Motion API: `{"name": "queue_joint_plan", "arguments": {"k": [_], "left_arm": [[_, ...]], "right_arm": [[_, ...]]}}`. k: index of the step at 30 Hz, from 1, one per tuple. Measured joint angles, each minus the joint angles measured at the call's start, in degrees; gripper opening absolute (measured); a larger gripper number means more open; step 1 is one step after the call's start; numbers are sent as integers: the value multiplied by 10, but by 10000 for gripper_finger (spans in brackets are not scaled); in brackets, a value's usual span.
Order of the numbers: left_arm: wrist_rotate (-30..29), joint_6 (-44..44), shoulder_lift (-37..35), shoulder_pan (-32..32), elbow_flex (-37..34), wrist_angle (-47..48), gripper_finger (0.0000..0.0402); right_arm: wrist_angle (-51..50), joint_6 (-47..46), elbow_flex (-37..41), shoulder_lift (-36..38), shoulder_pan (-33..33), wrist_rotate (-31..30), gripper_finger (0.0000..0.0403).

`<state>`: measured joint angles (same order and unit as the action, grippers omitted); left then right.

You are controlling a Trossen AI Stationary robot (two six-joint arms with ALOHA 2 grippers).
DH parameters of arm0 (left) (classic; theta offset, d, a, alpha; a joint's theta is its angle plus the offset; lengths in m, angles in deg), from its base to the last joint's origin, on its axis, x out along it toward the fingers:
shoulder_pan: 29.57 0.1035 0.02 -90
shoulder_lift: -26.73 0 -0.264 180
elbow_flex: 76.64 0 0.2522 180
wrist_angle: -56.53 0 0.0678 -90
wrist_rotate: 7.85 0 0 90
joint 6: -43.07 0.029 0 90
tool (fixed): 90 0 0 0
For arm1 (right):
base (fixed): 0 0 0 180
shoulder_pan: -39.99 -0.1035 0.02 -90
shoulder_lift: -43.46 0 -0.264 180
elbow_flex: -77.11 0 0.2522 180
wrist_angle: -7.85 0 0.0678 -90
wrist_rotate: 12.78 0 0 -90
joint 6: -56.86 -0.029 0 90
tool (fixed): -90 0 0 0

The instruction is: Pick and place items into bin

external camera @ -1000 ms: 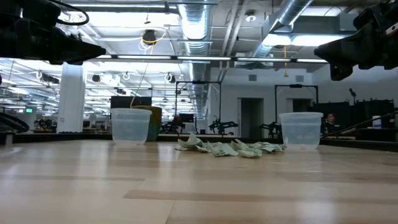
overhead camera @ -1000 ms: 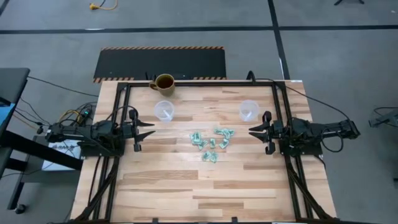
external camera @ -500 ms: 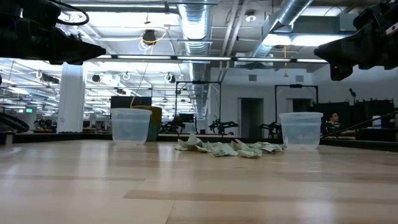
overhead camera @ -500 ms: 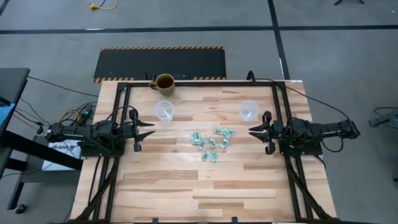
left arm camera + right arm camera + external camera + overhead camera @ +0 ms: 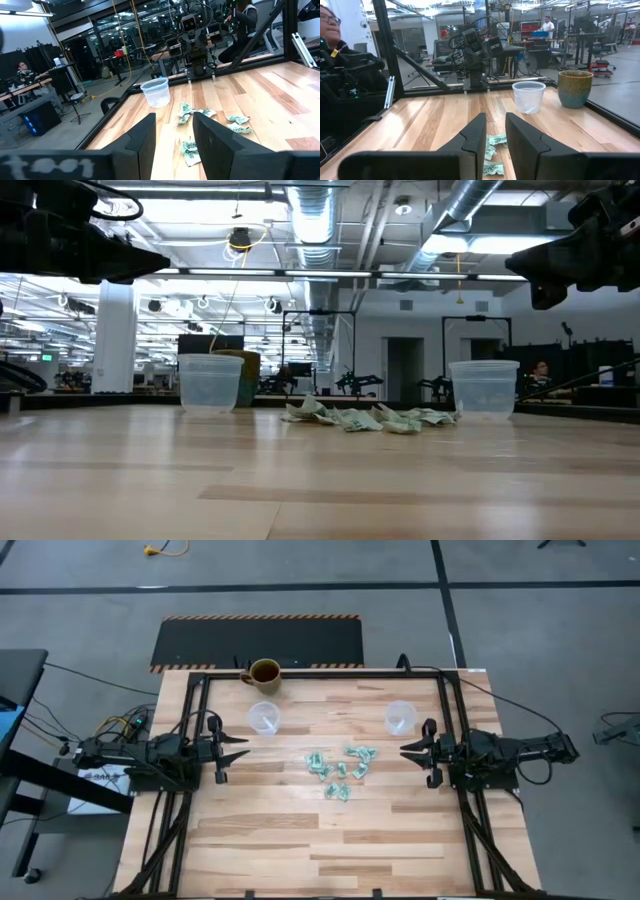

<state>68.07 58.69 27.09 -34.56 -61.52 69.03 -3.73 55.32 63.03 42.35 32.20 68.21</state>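
Several tiny light-green and white wrapped pieces (image 5: 340, 768) lie loose in a cluster on the wooden table's middle, also seen in the low view (image 5: 365, 418). My left gripper (image 5: 242, 752) hovers open at the table's left, pointing at the cluster; the pieces (image 5: 200, 120) show past its fingers. My right gripper (image 5: 404, 750) hovers open at the table's right, facing the pieces (image 5: 495, 142). Both grippers are well above the tabletop and touch nothing.
Two clear plastic cups stand upright beyond the cluster, one far-left (image 5: 264, 718) and one far-right (image 5: 400, 717). A brown mug (image 5: 264, 672) stands at the far edge. A black frame (image 5: 320, 676) runs around the table. A person (image 5: 332, 45) sits beyond the table's side.
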Motion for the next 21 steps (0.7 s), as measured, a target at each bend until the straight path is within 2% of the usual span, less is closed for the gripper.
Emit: {"name": "queue_joint_plan", "arguments": {"k": [21], "left_arm": [[0, -3, 0, 0, 0, 0, 121]], "right_arm": [[0, 0, 0, 0, 0, 0, 67]]}}
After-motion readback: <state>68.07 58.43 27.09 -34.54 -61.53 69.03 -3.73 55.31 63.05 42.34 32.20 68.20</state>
